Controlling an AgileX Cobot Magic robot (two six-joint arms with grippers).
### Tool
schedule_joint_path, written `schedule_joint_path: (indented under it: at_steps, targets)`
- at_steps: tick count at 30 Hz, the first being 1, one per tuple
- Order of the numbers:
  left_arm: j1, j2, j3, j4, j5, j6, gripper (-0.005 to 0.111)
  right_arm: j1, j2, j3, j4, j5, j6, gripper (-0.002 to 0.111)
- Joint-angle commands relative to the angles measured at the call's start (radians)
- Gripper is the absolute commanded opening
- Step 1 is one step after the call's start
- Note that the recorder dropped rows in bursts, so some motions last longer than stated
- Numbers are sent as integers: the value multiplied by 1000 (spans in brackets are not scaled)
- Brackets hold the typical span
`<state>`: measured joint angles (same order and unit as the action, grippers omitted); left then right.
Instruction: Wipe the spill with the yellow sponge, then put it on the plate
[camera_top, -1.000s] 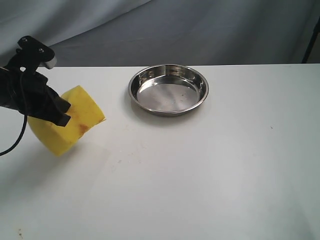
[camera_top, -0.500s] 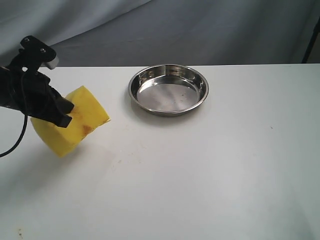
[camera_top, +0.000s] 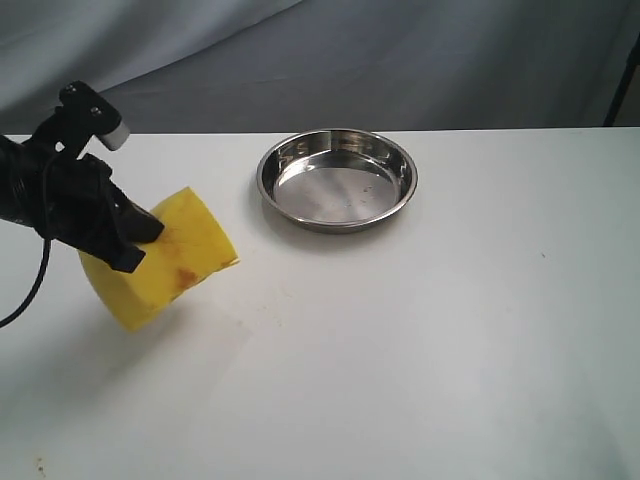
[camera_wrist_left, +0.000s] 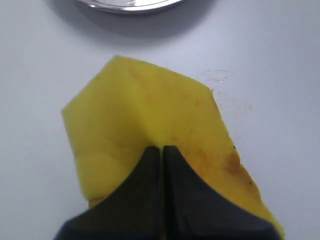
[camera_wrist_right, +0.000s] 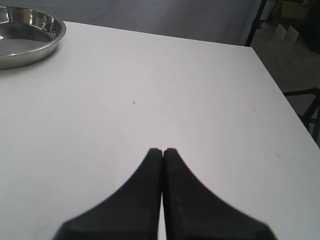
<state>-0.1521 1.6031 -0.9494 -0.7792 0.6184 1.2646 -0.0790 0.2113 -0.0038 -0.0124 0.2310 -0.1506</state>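
My left gripper (camera_top: 135, 245) is shut on the yellow sponge (camera_top: 185, 260) and holds it tilted above the white table, left of the plate (camera_top: 265, 185). Brownish stains mark the sponge's lower face (camera_wrist_left: 232, 162). In the left wrist view the black fingers (camera_wrist_left: 150, 165) pinch the sponge (camera_wrist_left: 150, 110), and the plate's rim (camera_wrist_left: 130, 4) shows just beyond it. No orange-brown spill shows; only faint wet traces (camera_wrist_left: 220, 77) lie on the table beside the sponge. The steel plate holds nothing. My right gripper (camera_wrist_right: 162, 150) is shut with nothing in it, over bare table, far from the plate (camera_wrist_right: 55, 37); the exterior view does not show it.
A grey cloth hangs behind the table. The left arm's black cable (camera_top: 35, 280) loops down at the left edge. A black stand (camera_top: 625, 90) rises at the back right. A small brown mark (camera_top: 40, 465) sits near the front left corner.
The left gripper has carried the sponge to the right, nearer the plate. The plate has not moved.
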Motion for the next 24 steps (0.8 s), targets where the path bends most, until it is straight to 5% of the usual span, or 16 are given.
schedule_joint_path:
  at_steps: [1,20,24]
  targets:
    - [1,27,2,-77,36,81,0,-3,3,4,5,-8,3,0]
    - [1,176,2,-80,16,110,0,-3,3,4,5,-8,1,0]
    - [1,176,2,-179,17,179,0,-3,3,4,5,-8,1,0]
